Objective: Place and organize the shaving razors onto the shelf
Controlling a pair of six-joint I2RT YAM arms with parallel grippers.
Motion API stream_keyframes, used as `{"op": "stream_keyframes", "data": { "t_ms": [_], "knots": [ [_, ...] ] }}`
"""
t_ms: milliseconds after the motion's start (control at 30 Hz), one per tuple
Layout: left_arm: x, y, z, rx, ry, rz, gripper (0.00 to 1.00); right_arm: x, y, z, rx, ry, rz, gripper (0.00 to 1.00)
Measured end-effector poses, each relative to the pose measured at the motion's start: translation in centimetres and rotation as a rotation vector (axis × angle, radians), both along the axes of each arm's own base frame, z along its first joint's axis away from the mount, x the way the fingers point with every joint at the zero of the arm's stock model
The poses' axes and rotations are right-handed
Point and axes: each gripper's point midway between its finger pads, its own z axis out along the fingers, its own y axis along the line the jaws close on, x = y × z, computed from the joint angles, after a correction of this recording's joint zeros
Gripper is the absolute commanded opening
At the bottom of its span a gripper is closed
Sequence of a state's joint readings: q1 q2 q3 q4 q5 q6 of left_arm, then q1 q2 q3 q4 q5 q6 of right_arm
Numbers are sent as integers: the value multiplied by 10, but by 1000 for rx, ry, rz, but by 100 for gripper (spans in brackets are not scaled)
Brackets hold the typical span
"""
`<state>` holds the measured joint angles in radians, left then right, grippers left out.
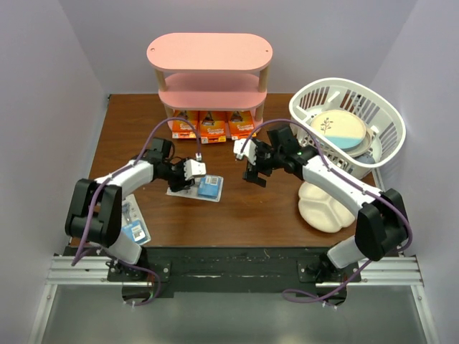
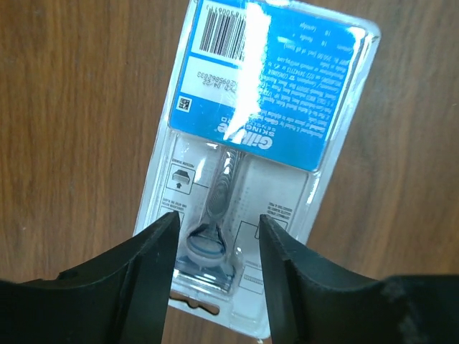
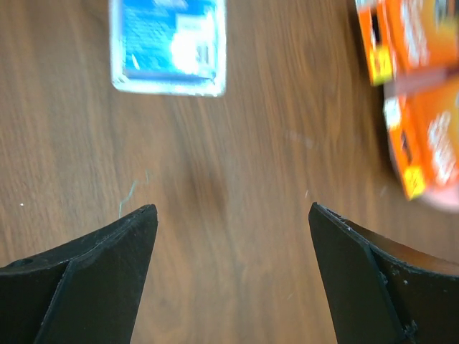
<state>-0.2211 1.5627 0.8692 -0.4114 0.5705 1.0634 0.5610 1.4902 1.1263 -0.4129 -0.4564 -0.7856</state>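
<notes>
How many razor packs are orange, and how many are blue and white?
Orange razor packs: 3
Blue-and-white razor blister packs: 2
Total: 5

dark brown wood-grain table (image 1: 258,215) and what rests on it

a pink three-tier shelf (image 1: 209,51) stands at the middle of the far edge. a white slatted basket (image 1: 380,118) sits at the far right corner, its rim reaching past the table's side. a white divided plate (image 1: 323,209) lies on the right, in front of the basket and near it. one white-and-blue blister card (image 1: 209,188) lies flat near the centre, barcode side up and slightly askew. a second blister card (image 1: 135,231) lies by the near left edge, well apart from the first and partly hidden.
</notes>
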Motion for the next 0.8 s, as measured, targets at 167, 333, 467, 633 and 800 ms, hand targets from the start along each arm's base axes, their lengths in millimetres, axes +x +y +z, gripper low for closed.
{"op": "stream_keyframes", "data": {
  "t_ms": [167, 333, 467, 633, 800],
  "knots": [
    [3, -2, -19, 40, 21, -21, 37, 4, -15, -10, 15, 66, -110, 91],
    [1, -7, -20, 52, 20, -40, 11, 4, -13, -11, 34, 81, -135, 91],
    [-9, -10, -17, 47, 49, -12, 0, 6, -12, -9, 50, 86, -153, 91],
    [-29, -9, 11, -13, 128, 143, 0, 15, -16, -7, 55, 77, -228, 93],
    [-9, -9, 89, -152, 58, 422, 0, 33, -26, 2, 62, 54, -373, 94]
  ]
}}
